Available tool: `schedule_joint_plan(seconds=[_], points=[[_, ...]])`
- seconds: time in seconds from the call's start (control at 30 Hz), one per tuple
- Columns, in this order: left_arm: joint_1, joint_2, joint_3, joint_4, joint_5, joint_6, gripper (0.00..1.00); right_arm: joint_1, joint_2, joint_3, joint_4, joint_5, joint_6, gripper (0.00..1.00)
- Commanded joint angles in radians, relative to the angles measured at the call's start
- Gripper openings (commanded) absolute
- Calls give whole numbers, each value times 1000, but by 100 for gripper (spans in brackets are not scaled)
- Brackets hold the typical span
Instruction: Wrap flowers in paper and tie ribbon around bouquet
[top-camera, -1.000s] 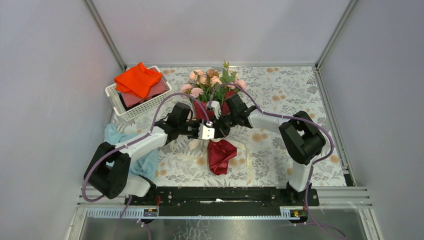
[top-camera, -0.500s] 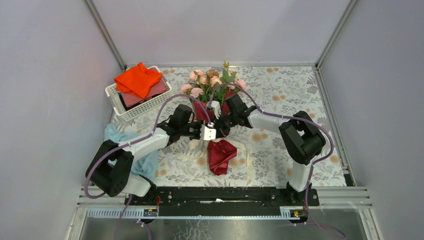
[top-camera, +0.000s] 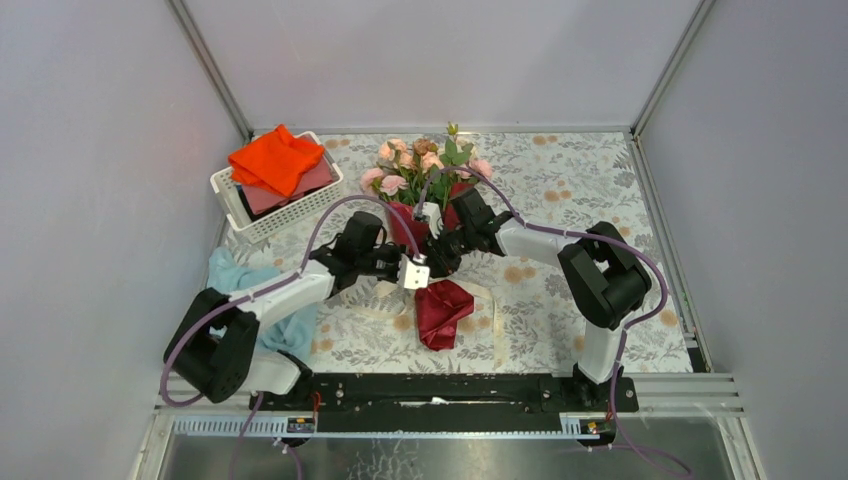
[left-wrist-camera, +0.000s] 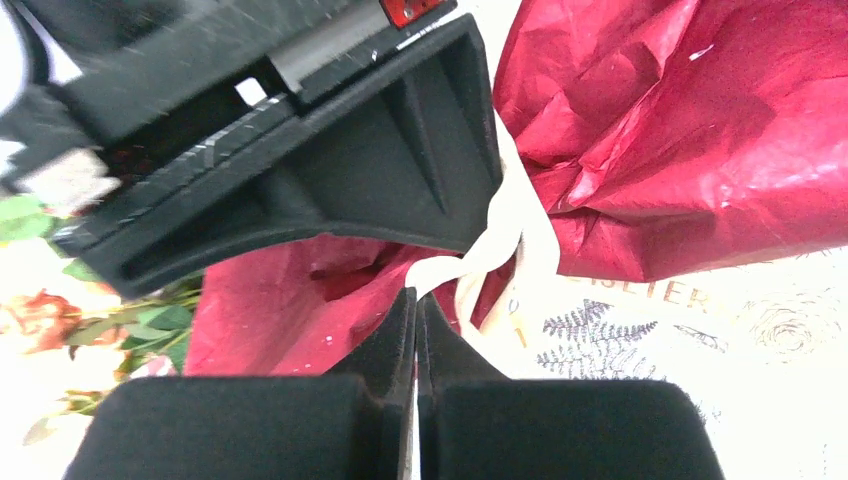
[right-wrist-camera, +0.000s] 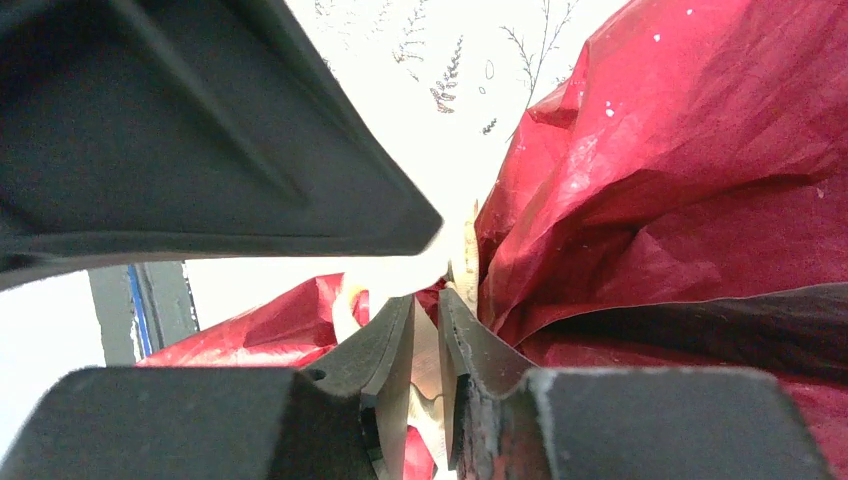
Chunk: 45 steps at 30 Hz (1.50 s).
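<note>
We judge the task well along but not finished. The pale pink and peach roses (top-camera: 425, 160) already stand inside the dark red crinkly paper (top-camera: 440, 310). Together they lie as a bouquet (top-camera: 428, 215) in the middle of the flower-patterned counter (top-camera: 580, 180), heads toward the far wall and the paper tail toward the arm bases.

The narrow cream-white ribbon (left-wrist-camera: 500, 230) is at the bouquet's waist. In the left wrist view it shows one twisted crossing against the paper, and its loose ends trail on the counter to either side.

Both arms meet at that waist. The jaws of the left arm (top-camera: 290, 285) are pressed together, and the ribbon runs straight into their tips, so they seem to be clamped on it, though the pinch itself is hidden. The jaws of the right arm (top-camera: 540, 240) stand slightly apart, with a strip of ribbon lying in the gap.

We see no finished knot or bow, so pulling the crossing tight and tying it off remains.

At the far left a white slatted basket (top-camera: 232, 195) holding a bright orange cloth (top-camera: 275, 160) plays no part.
</note>
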Motion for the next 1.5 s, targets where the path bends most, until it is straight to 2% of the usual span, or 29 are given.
schedule_joint_plan(seconds=[0.0,0.1,0.33,0.63,0.77,0.9,1.03,1.23,1.27,1.4,1.47], points=[[-5,-80,3,-86,34,103,0,-12,-37,21,-7,-15,-15,23],[-7,-98,-13,-125,42,120,0,-12,-25,34,-5,-28,-16,24],[-27,-97,-52,-102,40,143,0,11,-37,29,-12,-88,-63,25],[-70,-92,-86,-74,43,183,0,38,32,88,-133,-81,-151,40],[-84,-94,-88,-74,38,186,0,41,14,72,-139,-119,-164,46],[-85,-90,-89,-74,26,203,0,45,-3,71,-187,-124,-207,49],[-86,-88,-89,-75,15,218,0,52,-3,71,-241,-49,-243,50],[-86,-80,-90,-71,18,220,0,66,9,69,-209,55,-226,45],[-86,-80,-90,-71,18,222,0,66,6,65,-189,60,-214,41],[-87,-81,-94,-71,15,226,0,65,-20,52,-120,60,-177,14],[-87,-83,-96,-71,12,229,0,66,-33,51,-106,50,-171,9]])
